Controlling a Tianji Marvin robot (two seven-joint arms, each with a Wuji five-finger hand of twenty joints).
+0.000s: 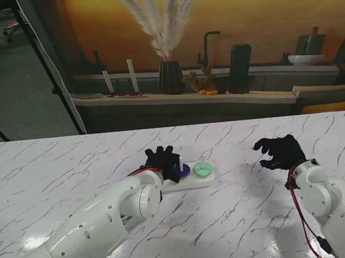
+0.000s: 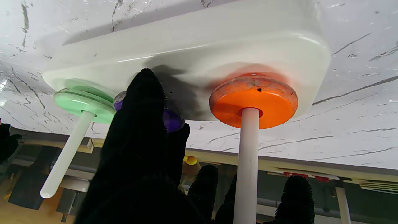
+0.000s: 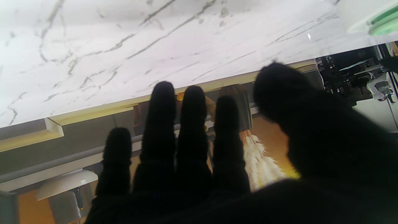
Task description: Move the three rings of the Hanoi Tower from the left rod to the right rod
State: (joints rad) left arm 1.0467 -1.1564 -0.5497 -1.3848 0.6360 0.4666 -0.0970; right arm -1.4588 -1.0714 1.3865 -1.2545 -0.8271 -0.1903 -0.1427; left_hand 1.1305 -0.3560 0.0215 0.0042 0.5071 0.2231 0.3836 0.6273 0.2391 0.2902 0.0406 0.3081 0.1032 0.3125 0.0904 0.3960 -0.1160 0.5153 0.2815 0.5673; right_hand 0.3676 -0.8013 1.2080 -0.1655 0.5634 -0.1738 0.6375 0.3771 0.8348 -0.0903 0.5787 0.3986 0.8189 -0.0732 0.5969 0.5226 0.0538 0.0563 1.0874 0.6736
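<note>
The left hand (image 1: 163, 160) hovers over the middle of the white base (image 1: 192, 180), mostly open, its black-gloved thumb at the edge of the purple ring (image 2: 171, 119). The left wrist view shows one thick finger pressed against that ring's edge, with the other fingertips lower in the view and apart from it; whether the ring is truly gripped or only touched I cannot tell. The purple ring sits at the middle of the base; its rod is hidden behind the finger in the left wrist view.

Beside it, the green ring (image 2: 84, 102) lies flat at the foot of the right rod (image 2: 67, 154), resting on the base. On the other side, the orange ring (image 2: 253, 101) lies flat at the foot of the left rod (image 2: 247, 165), also down against the base. In the stand view the orange ring is hidden under the left hand, and only the green ring (image 1: 203, 170) and most of the purple ring show.

The right hand (image 1: 280, 151) hangs over the marble surface (image 1: 56, 175), well apart from the base, its fingers (image 3: 160, 124) spread and slightly curled, holding nothing.
</note>
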